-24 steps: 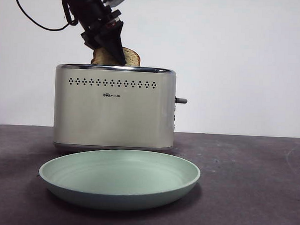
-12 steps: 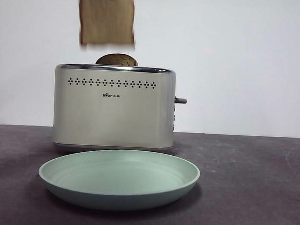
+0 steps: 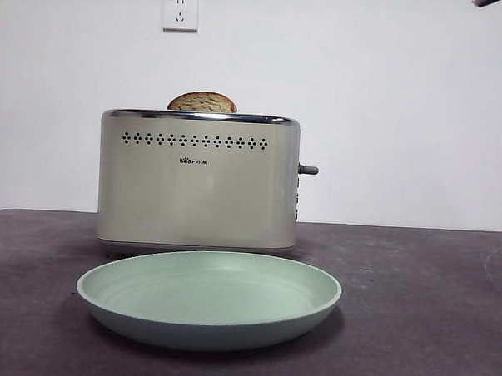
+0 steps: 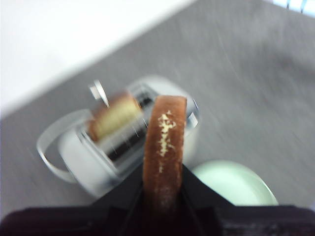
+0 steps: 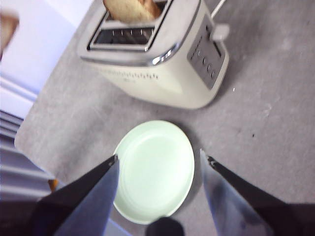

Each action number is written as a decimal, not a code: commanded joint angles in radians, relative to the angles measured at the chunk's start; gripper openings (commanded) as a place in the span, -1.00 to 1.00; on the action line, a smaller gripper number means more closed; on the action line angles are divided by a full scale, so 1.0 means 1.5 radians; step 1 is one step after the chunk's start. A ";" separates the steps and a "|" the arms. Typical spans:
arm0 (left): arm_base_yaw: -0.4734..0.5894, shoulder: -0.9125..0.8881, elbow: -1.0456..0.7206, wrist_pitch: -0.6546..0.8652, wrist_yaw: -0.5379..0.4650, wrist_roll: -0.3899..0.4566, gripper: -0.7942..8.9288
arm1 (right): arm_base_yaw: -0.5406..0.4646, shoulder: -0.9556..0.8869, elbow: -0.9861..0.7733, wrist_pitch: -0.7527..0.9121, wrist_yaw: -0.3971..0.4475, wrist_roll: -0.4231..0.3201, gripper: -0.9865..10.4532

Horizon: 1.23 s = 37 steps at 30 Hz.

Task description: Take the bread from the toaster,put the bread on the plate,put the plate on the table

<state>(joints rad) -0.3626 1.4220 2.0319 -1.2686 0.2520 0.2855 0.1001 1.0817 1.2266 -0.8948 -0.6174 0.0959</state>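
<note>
Dark grey tabletop (image 3: 412, 312): my left hand (image 4: 162, 196) grips the brown-crusted bread slice (image 4: 165, 147) above the cream toaster (image 3: 198, 181); my right hand (image 5: 160, 162) hangs open over the mint-green plate (image 3: 209, 298).

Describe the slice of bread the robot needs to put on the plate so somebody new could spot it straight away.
Start at the cream toaster on the dark table. High above it, the left gripper is shut on the bread, seen edge-on with a brown crust. The other slice sits in a toaster slot; this one hangs in the air, clear of the toaster and the green plate.
</note>
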 commanded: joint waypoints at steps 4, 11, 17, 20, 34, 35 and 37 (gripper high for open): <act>-0.007 -0.071 -0.096 0.065 0.063 -0.052 -0.85 | 0.017 0.036 -0.001 -0.036 0.052 -0.035 -0.34; -0.007 -0.238 -0.306 0.190 0.060 -0.125 -0.85 | 0.080 0.128 -0.024 -0.038 0.050 -0.040 -0.34; -0.007 -0.390 -0.450 0.257 0.016 -0.197 -0.85 | 0.146 0.236 -0.028 0.003 0.053 -0.039 -0.34; -0.007 -0.457 -0.484 0.256 -0.011 -0.222 -0.85 | 0.173 0.292 -0.028 0.029 0.055 -0.038 -0.34; -0.007 -0.593 -0.495 0.170 -0.115 -0.235 -0.85 | 0.261 0.476 -0.028 0.106 0.104 -0.027 -0.34; -0.007 -0.593 -0.495 0.162 -0.115 -0.235 -0.85 | 0.266 0.483 -0.028 0.113 0.105 -0.026 -0.34; -0.007 -0.593 -0.495 0.149 -0.114 -0.236 -0.85 | 0.272 0.490 -0.028 0.124 0.114 -0.022 -0.34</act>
<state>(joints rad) -0.3702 0.5377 1.2953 -1.0500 0.0845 -0.0586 0.5037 1.8038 1.1942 -0.7177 -0.4511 0.0563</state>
